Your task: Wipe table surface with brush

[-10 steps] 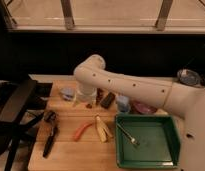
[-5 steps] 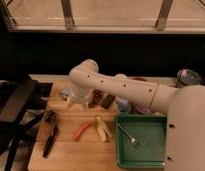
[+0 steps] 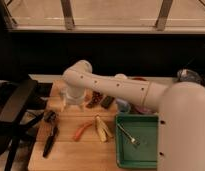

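Note:
The brush (image 3: 49, 136) is black and slender and lies near the left edge of the wooden table surface (image 3: 71, 150), its head toward the back. My gripper (image 3: 73, 100) hangs on the white arm over the back left part of the table. It is behind and to the right of the brush and well apart from it. An orange curved piece (image 3: 83, 130) lies right of the brush. A metal spoon (image 3: 128, 136) lies in the green tray (image 3: 146, 156).
A yellowish piece (image 3: 102, 129) lies beside the orange one. Dark small objects (image 3: 100, 100) and a bluish cup (image 3: 123, 105) stand at the back, partly behind the arm. A black chair (image 3: 16, 107) stands left of the table. A window ledge runs behind.
The arm has swung left along the back of the table, carrying the gripper toward the back left corner. The brush and the other objects have not moved.

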You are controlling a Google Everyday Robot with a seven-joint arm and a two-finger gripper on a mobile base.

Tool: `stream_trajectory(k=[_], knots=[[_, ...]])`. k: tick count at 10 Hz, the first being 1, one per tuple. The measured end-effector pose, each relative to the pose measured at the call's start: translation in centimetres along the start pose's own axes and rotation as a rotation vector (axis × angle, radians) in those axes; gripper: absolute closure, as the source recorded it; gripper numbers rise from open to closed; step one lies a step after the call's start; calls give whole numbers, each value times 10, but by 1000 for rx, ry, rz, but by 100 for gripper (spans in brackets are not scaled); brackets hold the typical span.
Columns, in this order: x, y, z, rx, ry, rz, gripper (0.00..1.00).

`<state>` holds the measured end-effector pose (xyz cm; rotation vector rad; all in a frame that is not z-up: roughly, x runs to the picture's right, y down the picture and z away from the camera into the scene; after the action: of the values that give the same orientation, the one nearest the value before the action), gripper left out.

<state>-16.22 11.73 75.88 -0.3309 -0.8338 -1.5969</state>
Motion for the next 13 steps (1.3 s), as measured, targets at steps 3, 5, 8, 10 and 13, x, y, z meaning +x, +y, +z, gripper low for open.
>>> stream_trajectory(k=[3,5,8,10,13], knots=[[-5,-39,35,8,-49,-81,35],[-12,-50,61,29,-55,-95,35],[-20,-62,84,63,-57,-104,35],[-23,-70,93,69,-59,-113,35],[-27,-79,111,68,-84,-123,35]])
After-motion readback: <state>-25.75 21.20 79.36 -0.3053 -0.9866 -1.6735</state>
